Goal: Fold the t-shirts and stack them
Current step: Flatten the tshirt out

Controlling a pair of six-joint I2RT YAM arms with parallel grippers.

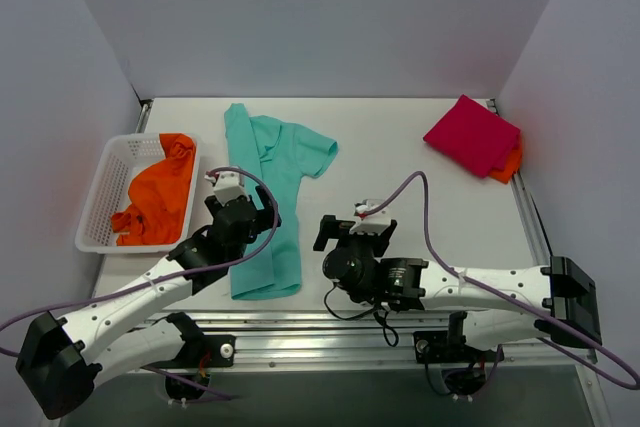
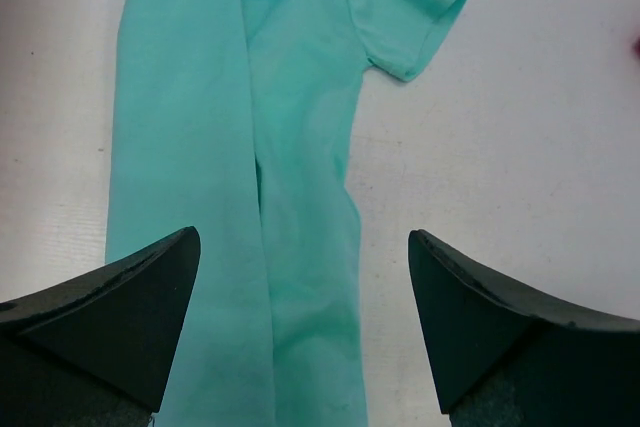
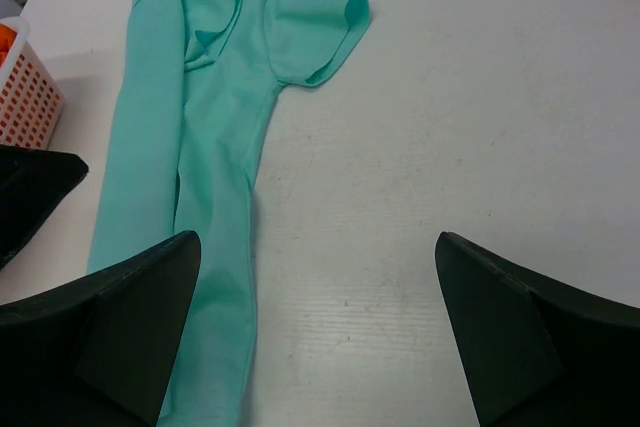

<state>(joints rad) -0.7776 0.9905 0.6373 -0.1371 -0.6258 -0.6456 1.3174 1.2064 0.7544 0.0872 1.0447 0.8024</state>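
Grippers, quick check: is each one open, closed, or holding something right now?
Left gripper: open, empty, over the teal t-shirt.
Right gripper: open, empty.

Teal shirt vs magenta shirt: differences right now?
The teal t-shirt lies long, with one side folded in and one sleeve sticking out; the magenta t-shirt is a compact folded packet. Teal lies directly on the table, centre-left; magenta sits far right on an orange t-shirt. Both are plain, and neither is gripped.
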